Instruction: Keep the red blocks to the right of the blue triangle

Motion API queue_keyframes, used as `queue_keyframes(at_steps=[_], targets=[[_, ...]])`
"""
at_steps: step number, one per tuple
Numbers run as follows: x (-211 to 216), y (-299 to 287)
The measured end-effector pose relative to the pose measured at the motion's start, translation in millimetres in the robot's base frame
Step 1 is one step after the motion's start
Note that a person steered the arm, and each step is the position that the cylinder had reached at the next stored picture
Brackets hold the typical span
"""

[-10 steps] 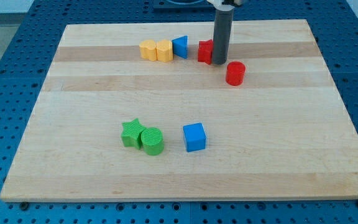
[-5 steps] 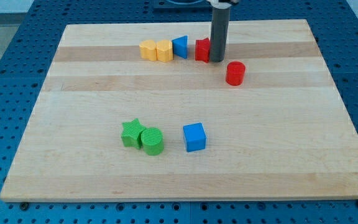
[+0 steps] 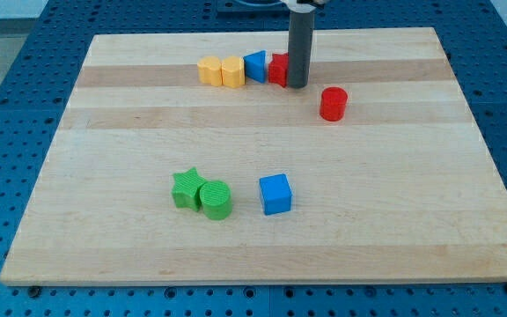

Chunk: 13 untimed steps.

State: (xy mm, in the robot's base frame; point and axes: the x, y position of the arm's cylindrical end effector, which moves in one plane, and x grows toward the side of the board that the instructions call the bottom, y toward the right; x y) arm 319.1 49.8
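Note:
The blue triangle (image 3: 255,66) sits near the view's top, just right of two yellow blocks. A red block (image 3: 277,69), its shape partly hidden by the rod, lies against the triangle's right side. My tip (image 3: 297,85) rests on the board touching this red block's right side. A red cylinder (image 3: 333,103) stands apart, lower and to the right of my tip.
Two yellow blocks (image 3: 221,70) sit side by side left of the blue triangle. A green star (image 3: 186,188) and a green cylinder (image 3: 216,199) touch near the view's bottom left, with a blue cube (image 3: 275,194) to their right. The wooden board (image 3: 412,220) lies on a blue perforated table.
My tip has slid left, pushing the red block left until it meets the blue triangle. The red cylinder and other blocks have not moved.

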Motion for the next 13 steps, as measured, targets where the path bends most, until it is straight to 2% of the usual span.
queue_keyframes(at_steps=[3,4,5,9,11,13], targets=[[77.0,16.0],[90.5,72.5],[88.9,99.5],[89.7,76.7],[48.7,68.5],[75.5,41.3]])
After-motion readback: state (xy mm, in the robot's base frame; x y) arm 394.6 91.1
